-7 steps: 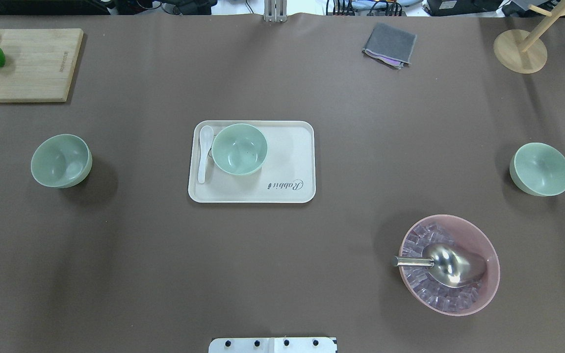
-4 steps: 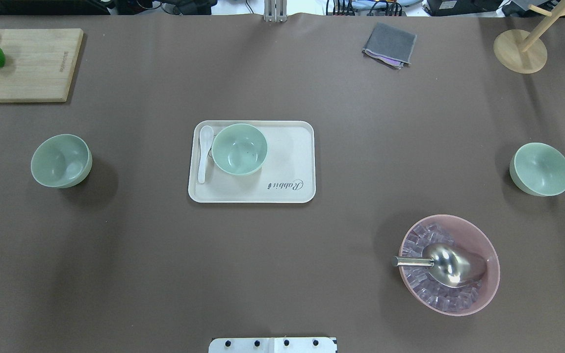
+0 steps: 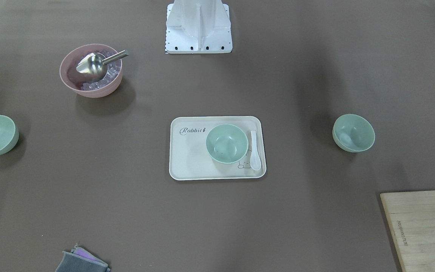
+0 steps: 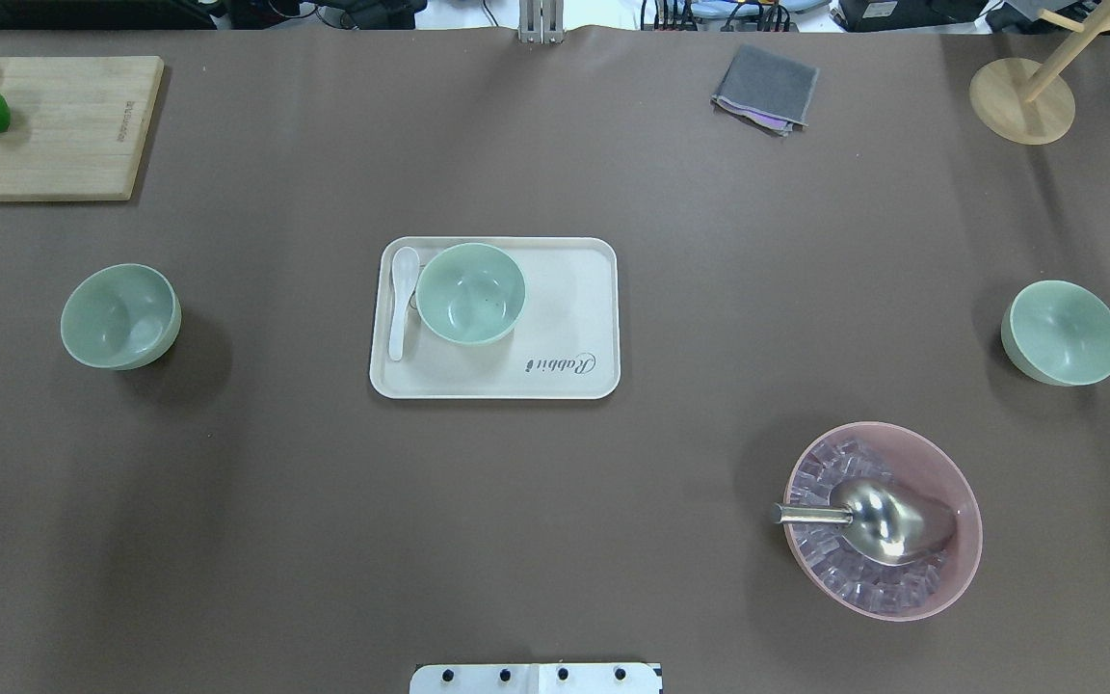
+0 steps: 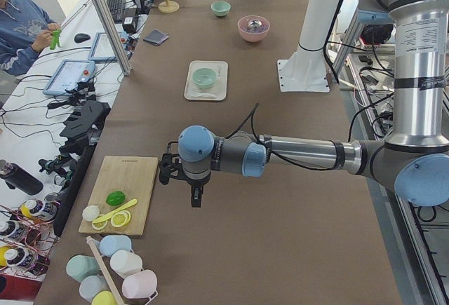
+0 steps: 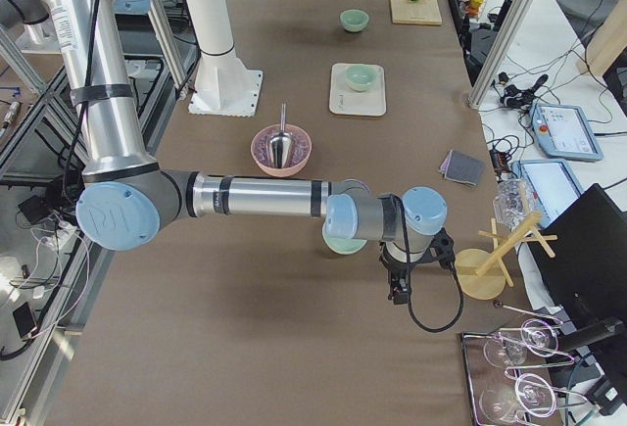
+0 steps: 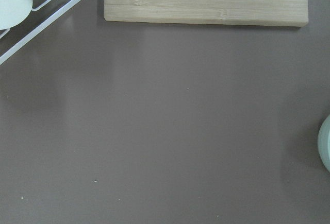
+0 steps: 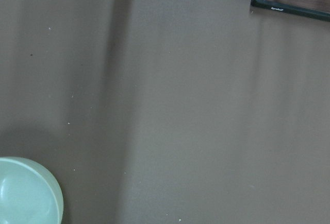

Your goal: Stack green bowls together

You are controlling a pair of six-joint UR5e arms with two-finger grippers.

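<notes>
Three pale green bowls stand apart on the brown table. One bowl (image 4: 119,316) is at the left, one (image 4: 470,293) is on the cream tray (image 4: 574,289), and one (image 4: 1062,333) is at the right. No gripper shows in the overhead or front views. The left gripper (image 5: 196,198) hangs over the table near the cutting board; the left bowl's rim (image 7: 326,149) edges its wrist view. The right gripper (image 6: 399,289) hangs beside the right bowl (image 8: 26,190). I cannot tell whether either gripper is open or shut.
A pink bowl (image 4: 883,520) with ice and a metal scoop (image 4: 878,520) stands at the near right. A white spoon (image 4: 403,299) lies on the tray. A cutting board (image 4: 64,125), a grey cloth (image 4: 765,87) and a wooden stand (image 4: 1022,101) line the far edge.
</notes>
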